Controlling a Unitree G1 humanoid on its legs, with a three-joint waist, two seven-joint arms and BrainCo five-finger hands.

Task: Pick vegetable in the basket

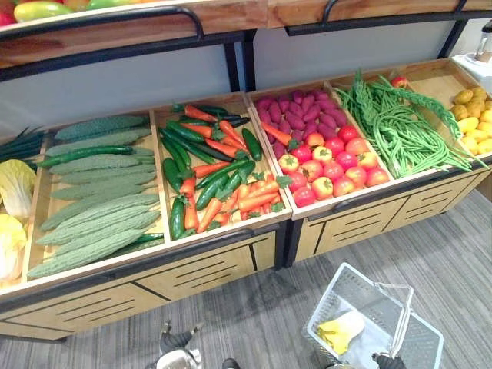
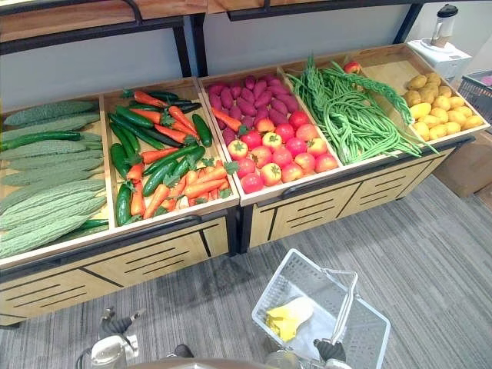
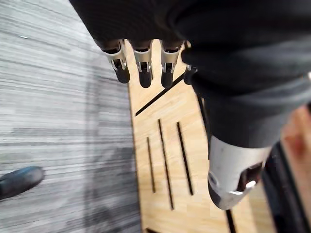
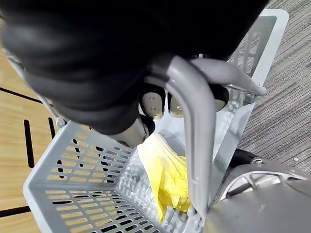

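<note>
Right hand has its fingers curled round the grey handle of the pale mesh basket, low over the carpet floor before the wooden produce stand. A yellow leafy vegetable lies in the basket's left corner. Left hand moves fast with fingers spread, holding nothing, beside the stand's front.

Two baskets; one yellow leafy vegetable inside the held one; two pale cabbages on stand; one blender.
</note>
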